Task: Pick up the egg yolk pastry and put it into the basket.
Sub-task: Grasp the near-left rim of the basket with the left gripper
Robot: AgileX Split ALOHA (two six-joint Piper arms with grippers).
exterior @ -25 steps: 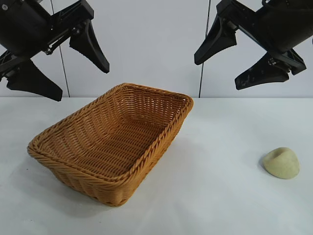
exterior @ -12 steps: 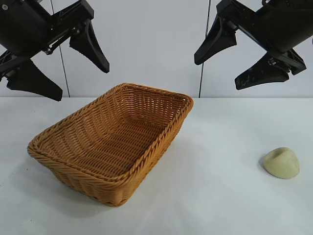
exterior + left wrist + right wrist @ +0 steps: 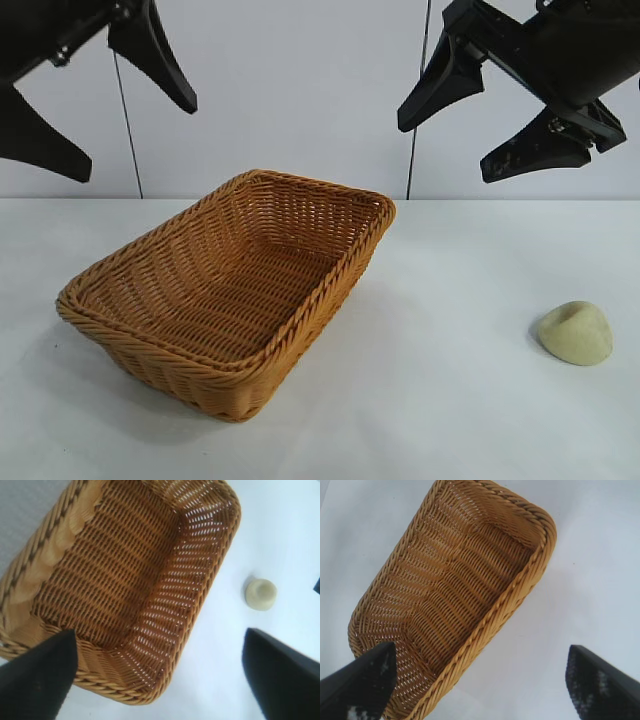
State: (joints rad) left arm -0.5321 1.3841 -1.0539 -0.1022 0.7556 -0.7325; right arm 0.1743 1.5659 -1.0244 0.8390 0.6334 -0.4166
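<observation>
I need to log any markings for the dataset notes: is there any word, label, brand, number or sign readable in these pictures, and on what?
None: no view shows any text.
The basket is plain wicker, without a tag.
The egg yolk pastry has a bare, smooth surface.
The left gripper and right gripper are unmarked black.
The table is blank white.

White matte tabletop [image 3: 450, 420] spans the near field, meeting at the far side a pale grey-white panelled wall [image 3: 300, 90] with two thin dark vertical seams [image 3: 127, 130]; lighting even, shadows soft.
</observation>
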